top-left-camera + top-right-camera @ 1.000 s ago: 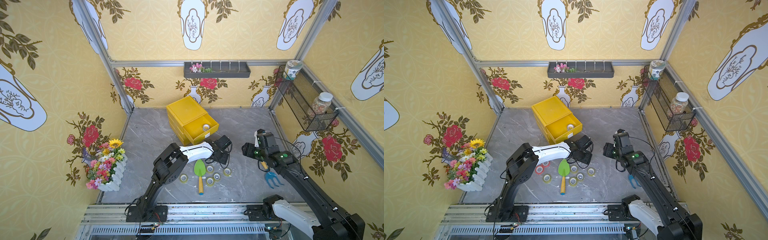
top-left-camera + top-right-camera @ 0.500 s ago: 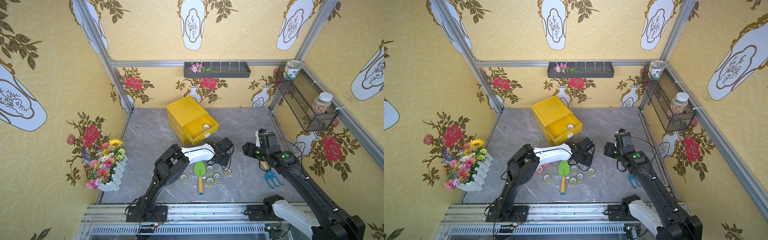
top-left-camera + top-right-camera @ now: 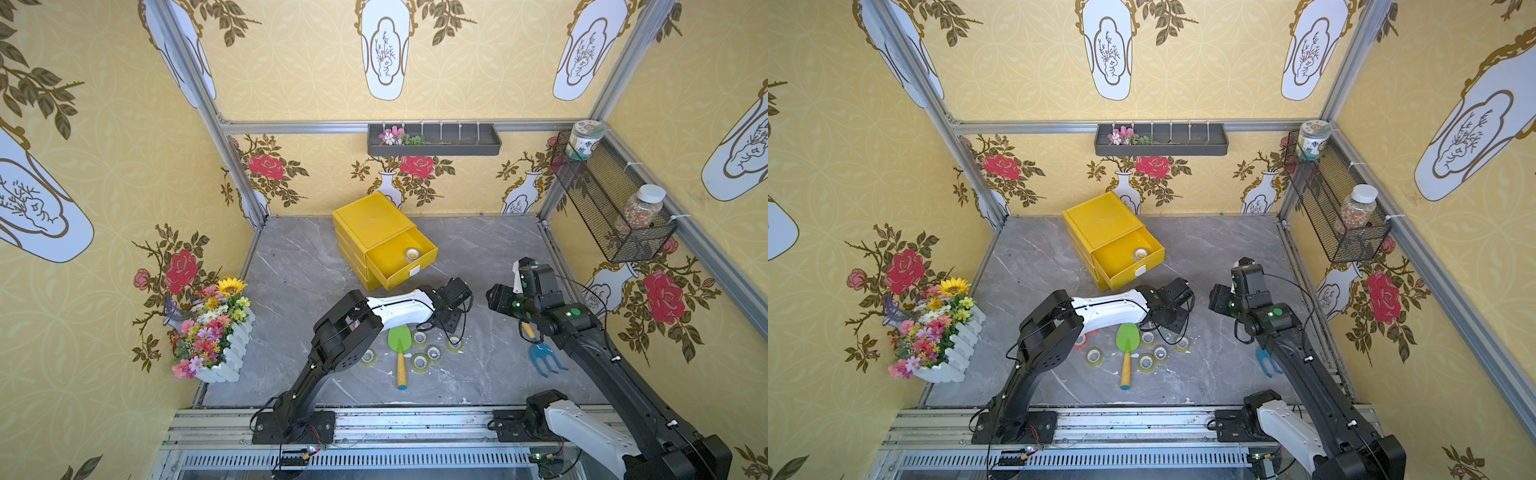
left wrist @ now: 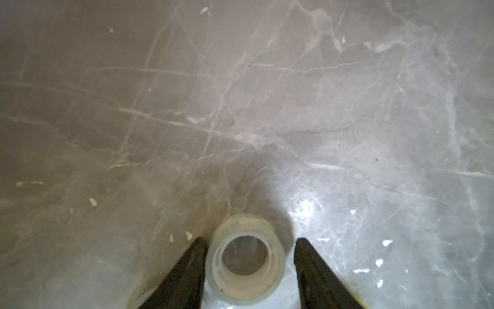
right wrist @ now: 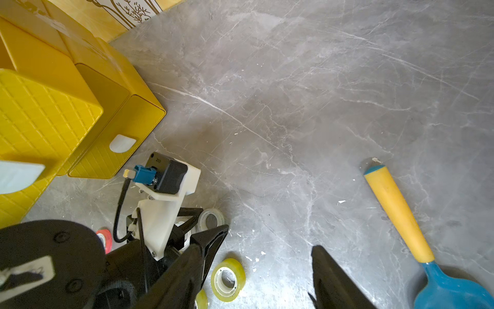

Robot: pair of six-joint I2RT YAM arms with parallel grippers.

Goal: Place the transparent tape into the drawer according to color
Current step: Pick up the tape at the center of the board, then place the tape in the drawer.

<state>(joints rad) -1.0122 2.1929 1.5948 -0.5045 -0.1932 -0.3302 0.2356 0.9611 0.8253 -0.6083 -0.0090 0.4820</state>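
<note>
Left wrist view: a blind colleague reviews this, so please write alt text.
A colourless tape roll lies flat on the grey marbled table between the black jaws of the left gripper, which have not closed on it.

Red tape roll (image 3: 1080, 342) half hidden under left arm (image 3: 1113, 309), blue rake (image 5: 451, 291) cut off

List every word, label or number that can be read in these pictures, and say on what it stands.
"ZED": on the black wrist camera, in the right wrist view.
White sticker on the black arm housing: dark marks, too blurred to read.
Jar label in the wire basket: too small to read.
White tabs on the yellow drawer fronts: blank.
</note>
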